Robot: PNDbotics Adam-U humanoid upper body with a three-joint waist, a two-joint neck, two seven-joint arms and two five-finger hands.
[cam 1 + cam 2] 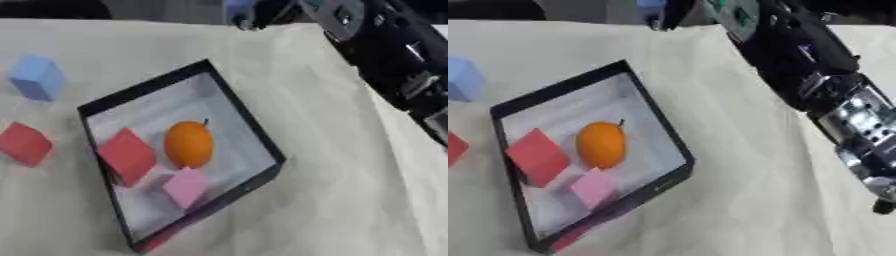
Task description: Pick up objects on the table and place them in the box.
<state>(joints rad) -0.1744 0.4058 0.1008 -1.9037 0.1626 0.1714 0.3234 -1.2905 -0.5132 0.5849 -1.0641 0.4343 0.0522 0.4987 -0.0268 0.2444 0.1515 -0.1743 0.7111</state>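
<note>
Box (229, 95) is sitting slightly askew on the cloth-covered table (332, 210), black-rimmed, pale inside. Three things are already lying in it: a red block (128, 156) at the left, an orange fruit (188, 144) in the middle, a pink block (185, 186) nearer the front edge, just beside the fruit's lower end.

Two things are waiting outside, both on the robot's left of the box: a blue block (37, 76) toward the far side, and a second red block (24, 144) nearer, just beside the box's left wall but apart from it.

Judging from this, the task is sitting mid-carry: some items are stowed, two are not yet fetched. Another blue block is being carried in the right hand.

Right arm (798, 65) is coming in from the upper right corner, black with silver fittings, running down the right edge, well apart from the box and from both loose blocks. Its hand is showing at the top edge of both views, holding that blue block, though I cannot tell how far the fingers are apart or curled. Left hand is not showing at all.

Next move likely calls for a reach across to the box; the right arm already has the block to put there.
</note>
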